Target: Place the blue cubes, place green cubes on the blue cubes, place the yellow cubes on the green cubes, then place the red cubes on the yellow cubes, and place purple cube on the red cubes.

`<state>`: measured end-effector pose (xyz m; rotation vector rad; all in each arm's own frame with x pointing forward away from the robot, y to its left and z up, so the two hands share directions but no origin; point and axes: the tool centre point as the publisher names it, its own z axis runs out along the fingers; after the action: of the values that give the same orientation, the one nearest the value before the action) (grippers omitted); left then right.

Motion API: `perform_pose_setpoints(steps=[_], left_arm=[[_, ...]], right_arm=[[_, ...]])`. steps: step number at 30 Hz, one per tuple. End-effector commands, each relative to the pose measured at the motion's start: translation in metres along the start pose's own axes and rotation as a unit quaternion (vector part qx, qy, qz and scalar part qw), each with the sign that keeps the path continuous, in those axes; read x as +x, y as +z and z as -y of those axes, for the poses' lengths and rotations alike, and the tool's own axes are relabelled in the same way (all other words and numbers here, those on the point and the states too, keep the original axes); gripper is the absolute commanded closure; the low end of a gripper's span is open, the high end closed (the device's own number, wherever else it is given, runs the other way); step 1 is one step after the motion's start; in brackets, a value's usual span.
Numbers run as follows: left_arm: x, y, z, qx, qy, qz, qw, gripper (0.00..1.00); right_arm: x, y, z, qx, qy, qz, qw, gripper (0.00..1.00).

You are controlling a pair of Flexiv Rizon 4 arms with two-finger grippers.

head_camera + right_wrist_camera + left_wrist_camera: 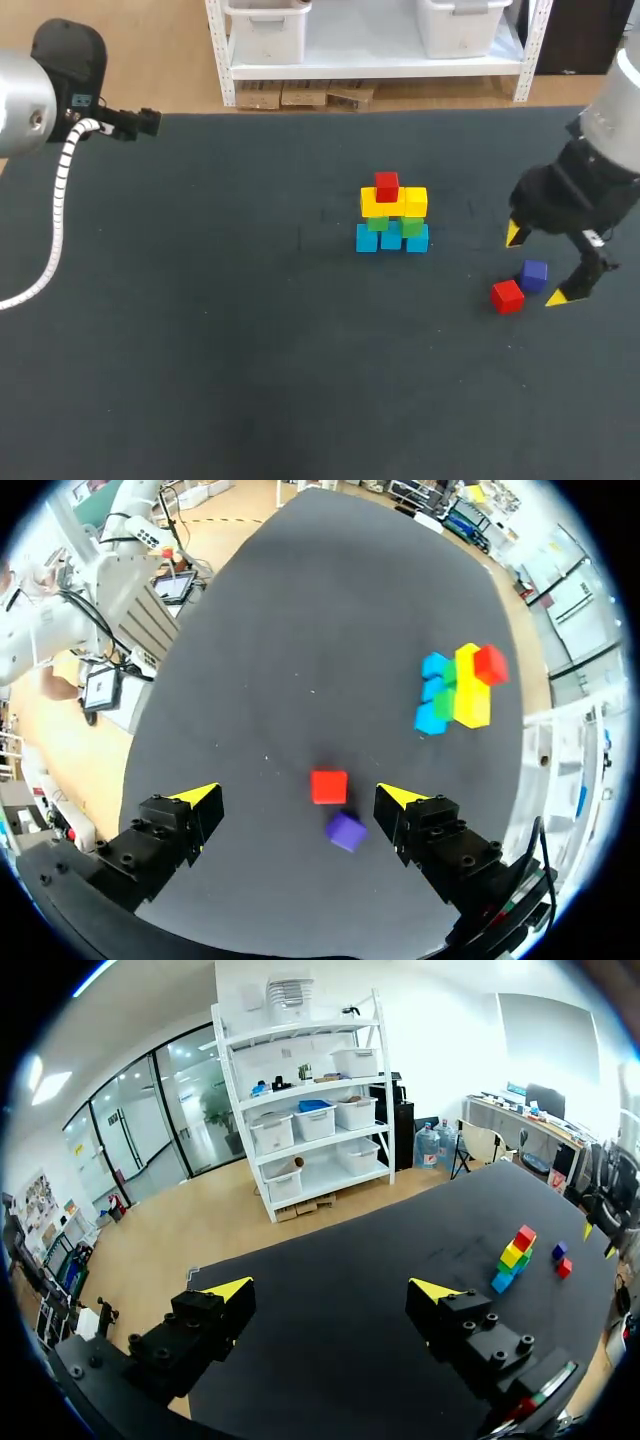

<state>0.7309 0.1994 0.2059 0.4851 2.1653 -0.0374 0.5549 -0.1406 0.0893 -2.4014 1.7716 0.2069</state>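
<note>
1. Right end effector (298,796): fingers apart, nothing held, hanging low over the surface (200,350) at its right side.
2. Loose red cube (329,786) lies on the surface between the fingers, just ahead of them. Purple cube (346,831) is just beside it, closer to one finger. Cannot tell if the two cubes touch.
3. Stack (392,220) sits mid-surface, well apart from the loose pair. It has blue cubes (367,238) at the bottom, green cubes (378,223) on them, yellow cubes (415,201) above, and one top red cube (387,186).
4. Left end effector (332,1288): fingers apart, empty, far off at the left back corner, with the stack well ahead of it.
5. Judged step: the loose red cube goes next to the top red cube, then the purple one goes on last.
6. Handling: the cubes look small, rigid and light, with flat faces, probably easy to pinch. Best hold is on two opposite side faces, centred and square to the fingers.
7. Risk: the purple cube is so near that a closing finger may nudge it. The stack looks narrow, so the cube should be set down gently.
</note>
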Motion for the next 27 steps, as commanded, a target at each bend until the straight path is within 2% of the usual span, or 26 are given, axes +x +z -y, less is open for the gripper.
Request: perform_pose_setpoints(steps=[1,11,20,23,27], left_arm=[[0.000,0.001,0.000,-0.001,-0.001,0.002,1.000,0.00],[0.000,0.001,0.000,-0.001,-0.001,0.002,1.000,0.00],[0.000,0.001,0.000,-0.001,-0.001,0.002,1.000,0.00],[0.000,0.001,0.000,-0.001,-0.001,0.002,1.000,0.00],[0.000,0.001,0.000,-0.001,-0.001,0.002,1.000,0.00]], right_arm=[[-0.005,0.013,0.008,-0.047,-0.006,-0.012,0.999,0.00],[0.015,0.035,0.001,-0.055,0.017,-0.060,0.997,0.00],[0.015,0.050,0.004,-0.057,0.037,-0.042,0.997,0.00],[0.013,0.049,0.004,-0.068,0.042,-0.019,0.997,0.00],[0.013,0.049,0.004,-0.068,0.042,-0.019,0.997,0.00]])
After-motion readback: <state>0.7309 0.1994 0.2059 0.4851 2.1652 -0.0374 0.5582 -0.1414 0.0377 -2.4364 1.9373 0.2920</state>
